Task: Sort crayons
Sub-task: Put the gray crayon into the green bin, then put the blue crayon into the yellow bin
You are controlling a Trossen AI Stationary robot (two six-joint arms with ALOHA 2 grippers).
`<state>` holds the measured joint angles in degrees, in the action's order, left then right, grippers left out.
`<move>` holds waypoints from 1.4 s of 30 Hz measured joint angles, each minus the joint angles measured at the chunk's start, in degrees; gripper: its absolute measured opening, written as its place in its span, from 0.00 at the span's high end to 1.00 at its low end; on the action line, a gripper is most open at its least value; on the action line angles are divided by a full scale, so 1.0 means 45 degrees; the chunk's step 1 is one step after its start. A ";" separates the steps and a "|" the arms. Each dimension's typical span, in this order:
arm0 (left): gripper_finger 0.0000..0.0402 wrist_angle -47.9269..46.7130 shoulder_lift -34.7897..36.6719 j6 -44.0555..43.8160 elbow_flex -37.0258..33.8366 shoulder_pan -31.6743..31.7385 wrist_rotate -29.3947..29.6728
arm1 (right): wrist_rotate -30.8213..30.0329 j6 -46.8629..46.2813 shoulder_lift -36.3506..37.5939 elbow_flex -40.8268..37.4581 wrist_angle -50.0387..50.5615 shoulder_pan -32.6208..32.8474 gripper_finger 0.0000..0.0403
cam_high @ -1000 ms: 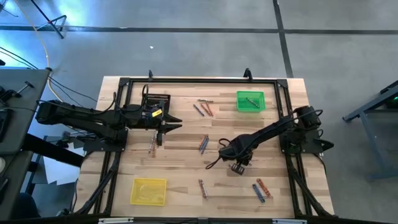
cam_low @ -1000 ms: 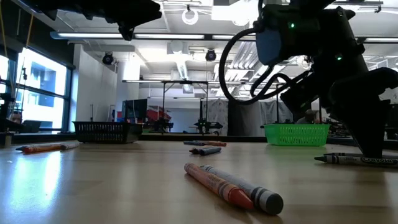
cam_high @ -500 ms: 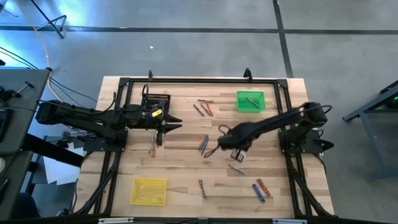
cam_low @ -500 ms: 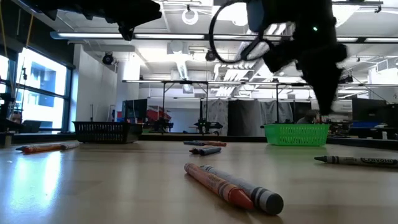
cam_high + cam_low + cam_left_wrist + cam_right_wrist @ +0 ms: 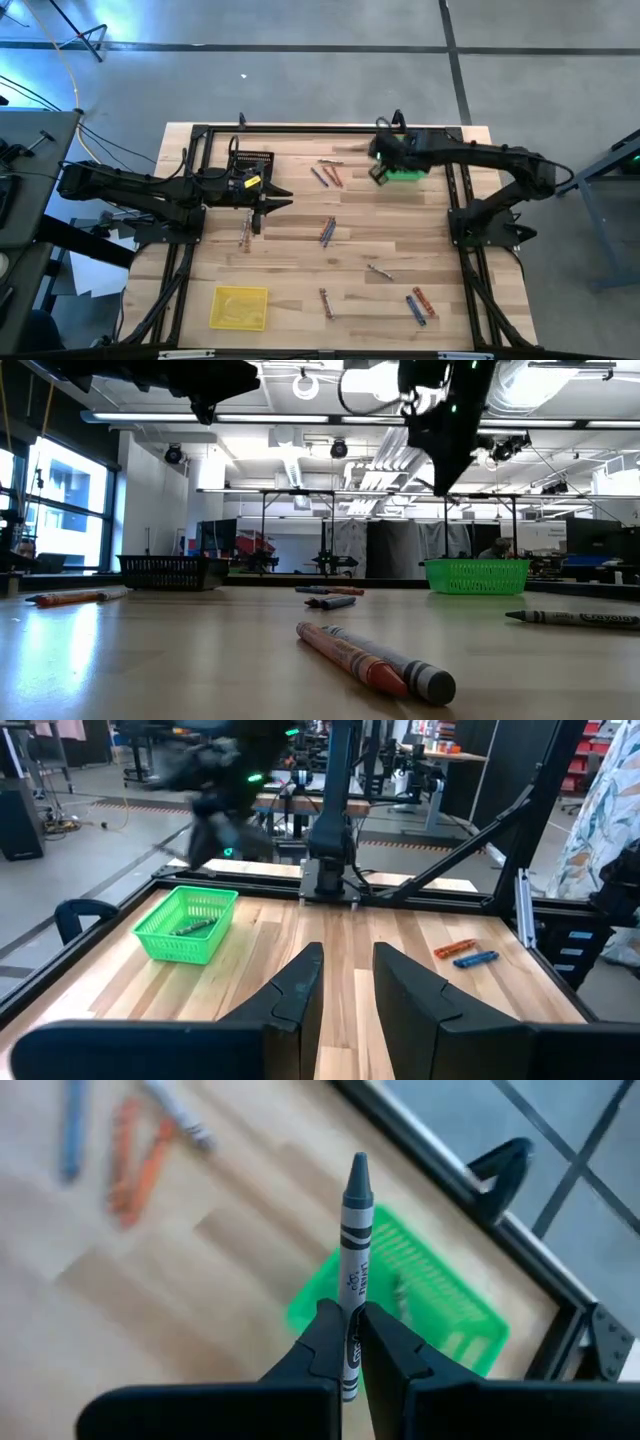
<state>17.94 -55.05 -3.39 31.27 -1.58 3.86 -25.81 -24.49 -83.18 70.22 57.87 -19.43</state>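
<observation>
- Pale wood table (image 5: 300, 270) inside a black frame, on a grey floor; a workshop hall lies beyond.
- Crayons (image 5: 327, 231) lie scattered across it.
- Right gripper (image 5: 350, 1342) pinches a grey crayon (image 5: 353, 1240) above the green basket (image 5: 408, 172).
- Left gripper (image 5: 345, 985), parted and empty, is near the black basket (image 5: 252, 160).
- The yellow tray looks empty.

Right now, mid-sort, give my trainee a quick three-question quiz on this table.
1. True or false: the right fingers are shut on a grey crayon.
2. Which basket is the right arm over: A black, B green, C yellow?
3. What lies in the green basket?

Key: 1 true. 2 B. 3 one crayon or more; the yellow basket looks empty, and the left fingers hold nothing beside the black basket.
</observation>
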 joint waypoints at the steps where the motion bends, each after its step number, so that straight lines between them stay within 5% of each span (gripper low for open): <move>1: 0.80 0.0000 0.0000 0.0013 0.0000 0.0000 0.0003 | 0.0215 0.0304 -0.0060 -0.0222 -0.0280 -0.0469 0.98; 11: 0.80 -0.0049 0.0000 0.0047 0.0000 0.0000 -0.0001 | 0.1655 0.1227 -0.0509 -0.2804 -0.1407 -0.3206 0.98; 21: 0.80 -0.0017 0.0000 0.0008 0.0000 0.0000 -0.0001 | 0.2279 0.1707 -0.0500 -0.4098 -0.2905 -0.3354 0.97; 34: 0.80 -0.0321 0.0000 0.0159 0.0000 0.0000 -0.0001 | 0.2611 0.2220 -0.0493 -0.4223 -0.2880 -0.3354 0.75; 42: 0.80 -0.1328 -0.0236 0.0241 0.0010 0.0009 0.0985 | 0.3900 0.2174 0.0339 -0.4223 -0.2953 -0.3345 0.76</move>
<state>11.97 -56.11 -2.31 31.31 -1.55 8.29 -8.26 -14.71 -81.66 51.22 44.58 -34.48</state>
